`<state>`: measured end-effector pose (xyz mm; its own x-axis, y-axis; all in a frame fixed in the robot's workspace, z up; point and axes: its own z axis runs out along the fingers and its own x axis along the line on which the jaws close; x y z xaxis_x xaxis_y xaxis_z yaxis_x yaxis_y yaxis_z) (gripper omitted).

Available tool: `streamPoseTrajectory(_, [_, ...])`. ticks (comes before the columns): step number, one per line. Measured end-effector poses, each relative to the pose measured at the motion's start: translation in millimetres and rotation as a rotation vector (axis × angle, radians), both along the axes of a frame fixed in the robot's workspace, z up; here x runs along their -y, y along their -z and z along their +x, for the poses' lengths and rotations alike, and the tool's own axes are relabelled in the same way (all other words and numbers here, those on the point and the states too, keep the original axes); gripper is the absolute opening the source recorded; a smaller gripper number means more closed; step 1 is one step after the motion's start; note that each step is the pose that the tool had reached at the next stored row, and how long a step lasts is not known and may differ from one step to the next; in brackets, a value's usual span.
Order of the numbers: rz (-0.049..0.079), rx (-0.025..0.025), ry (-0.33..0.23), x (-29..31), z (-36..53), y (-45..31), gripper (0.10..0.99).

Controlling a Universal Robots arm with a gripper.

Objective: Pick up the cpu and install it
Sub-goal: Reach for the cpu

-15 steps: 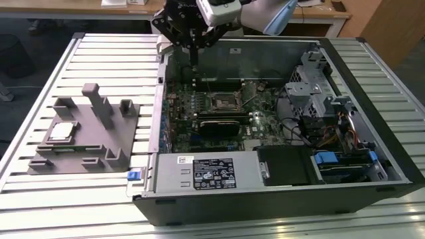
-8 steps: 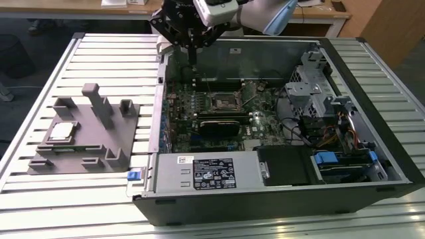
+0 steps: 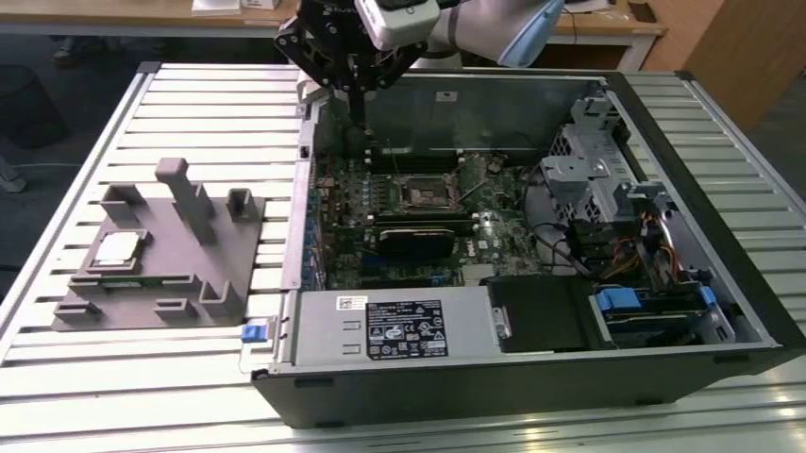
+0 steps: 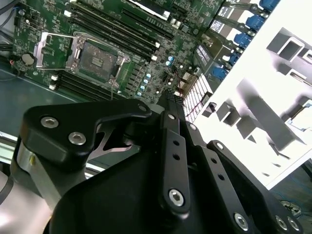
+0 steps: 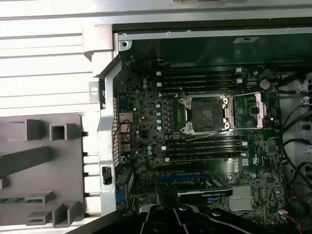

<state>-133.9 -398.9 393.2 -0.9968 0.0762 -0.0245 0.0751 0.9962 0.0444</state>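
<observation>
One slatted metal surface (image 3: 164,377) carries the open computer case (image 3: 529,396) and, at the exterior view's left, the grey holder (image 3: 176,264) with the cpu (image 3: 116,250) lying flat in it. Farther back the open socket (image 3: 426,193) sits on the motherboard (image 3: 504,231), and the gripper (image 3: 359,118) hangs over the case's far side, well apart from the cpu, fingers looking pressed together with nothing held. Beyond the surface stand wooden desks (image 3: 126,14).

cpu (image 3: 116,249): pale silvery metal top, satin sheen. holder (image 3: 176,260): grey plastic, matt. counter (image 3: 189,104): ribbed light metal slats, smooth. hand (image 4: 170,95): black matt links, bright metal screw heads (image 4: 176,197). socket frame (image 5: 204,128): shiny bare metal.
</observation>
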Motion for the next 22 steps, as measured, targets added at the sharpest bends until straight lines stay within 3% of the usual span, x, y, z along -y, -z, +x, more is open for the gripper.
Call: streamPoseTrajectory(22, [0.0, 0.0, 0.0, 0.0, -18.0, 0.4, 0.106])
